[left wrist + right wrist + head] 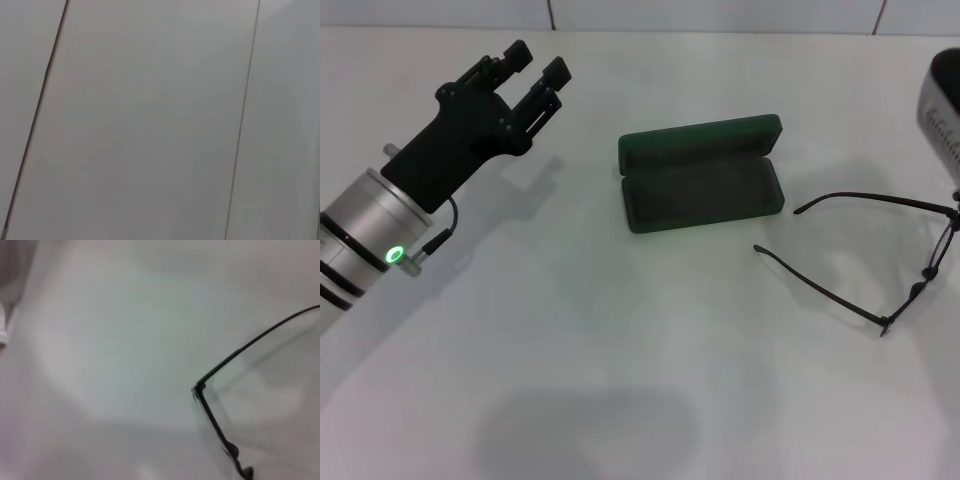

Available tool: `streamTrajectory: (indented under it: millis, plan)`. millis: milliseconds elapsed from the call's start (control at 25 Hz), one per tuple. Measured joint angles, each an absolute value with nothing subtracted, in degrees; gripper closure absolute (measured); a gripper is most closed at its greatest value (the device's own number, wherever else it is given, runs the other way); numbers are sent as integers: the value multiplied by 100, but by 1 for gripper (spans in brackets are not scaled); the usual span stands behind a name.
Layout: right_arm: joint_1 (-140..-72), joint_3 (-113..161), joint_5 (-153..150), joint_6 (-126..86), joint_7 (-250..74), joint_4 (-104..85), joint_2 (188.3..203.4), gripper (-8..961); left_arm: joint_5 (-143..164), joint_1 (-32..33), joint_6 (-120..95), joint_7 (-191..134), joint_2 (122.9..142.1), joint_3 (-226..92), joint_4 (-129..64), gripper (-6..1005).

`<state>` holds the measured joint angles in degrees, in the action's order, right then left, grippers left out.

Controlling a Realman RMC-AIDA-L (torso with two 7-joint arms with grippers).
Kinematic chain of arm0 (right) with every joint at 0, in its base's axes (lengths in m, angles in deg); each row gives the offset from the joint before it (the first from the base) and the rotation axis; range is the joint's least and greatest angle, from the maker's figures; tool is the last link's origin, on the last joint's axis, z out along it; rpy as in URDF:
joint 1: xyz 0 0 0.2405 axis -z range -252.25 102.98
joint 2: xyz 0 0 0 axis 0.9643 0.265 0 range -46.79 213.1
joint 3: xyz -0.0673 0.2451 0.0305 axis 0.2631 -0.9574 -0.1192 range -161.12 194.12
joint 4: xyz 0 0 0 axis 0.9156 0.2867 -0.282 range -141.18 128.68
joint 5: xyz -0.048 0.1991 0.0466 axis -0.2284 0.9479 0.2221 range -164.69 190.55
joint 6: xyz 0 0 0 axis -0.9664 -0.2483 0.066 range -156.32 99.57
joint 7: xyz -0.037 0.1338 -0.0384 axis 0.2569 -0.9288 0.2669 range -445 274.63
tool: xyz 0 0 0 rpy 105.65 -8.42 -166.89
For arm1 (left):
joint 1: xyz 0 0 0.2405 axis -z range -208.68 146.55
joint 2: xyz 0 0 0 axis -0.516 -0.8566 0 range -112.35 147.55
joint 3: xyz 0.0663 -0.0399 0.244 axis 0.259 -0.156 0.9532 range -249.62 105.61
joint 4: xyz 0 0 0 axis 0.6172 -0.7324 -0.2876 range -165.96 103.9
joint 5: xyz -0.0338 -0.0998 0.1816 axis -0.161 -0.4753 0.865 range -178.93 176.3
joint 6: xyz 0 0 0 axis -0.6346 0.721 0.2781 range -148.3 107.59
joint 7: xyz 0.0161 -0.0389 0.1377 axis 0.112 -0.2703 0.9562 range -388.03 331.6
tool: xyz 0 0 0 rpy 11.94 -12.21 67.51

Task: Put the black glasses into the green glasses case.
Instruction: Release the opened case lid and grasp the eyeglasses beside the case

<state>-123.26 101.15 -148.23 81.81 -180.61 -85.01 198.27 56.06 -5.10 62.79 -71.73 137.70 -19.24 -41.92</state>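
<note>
One pair of black glasses here, out on the white worktop toward the robot's right, temple arms unfolded and both reaching toward the case, the lens front running off at the right edge of the head view. The right wrist view sits close over them: a hinge corner of the black glasses, one thin temple sweeping away from it and the frame front running off the other way, with the frame's shadow lying on the pale surface beside it. Just to the left of the temple tips lies one green glasses case, open, lid tipped up on the far side, the dark lined tray facing up and holding nothing; the nearest temple tip is close to the case's right end but not touching it. So the glasses are outside the case, beside it. Of the right arm only a light-coloured casing shows at the right edge above the lens end; its pincer is out of sight. Over on the far left, well apart from the case, the left pincer hangs above the worktop, pointing away and toward the middle, its black fingers spread with a clear gap and gripping nothing. The left wrist view shows only pale panels with thin dark seams.
</note>
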Motion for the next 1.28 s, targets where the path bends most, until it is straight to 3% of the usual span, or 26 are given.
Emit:
streamTrajectory:
  millis: [1200, 1280]
  plan:
    - [-12163, 11980, -14670, 6033, -17712, -7241, 19935, 205, 5488, -454, 6032, -7128, 13784, -1901, -4104, 447]
    - [-12152, 12057, -14615, 5987, -17722, -7234, 19935, 242, 5498, -465, 6032, -7127, 13784, -1901, -4093, 446]
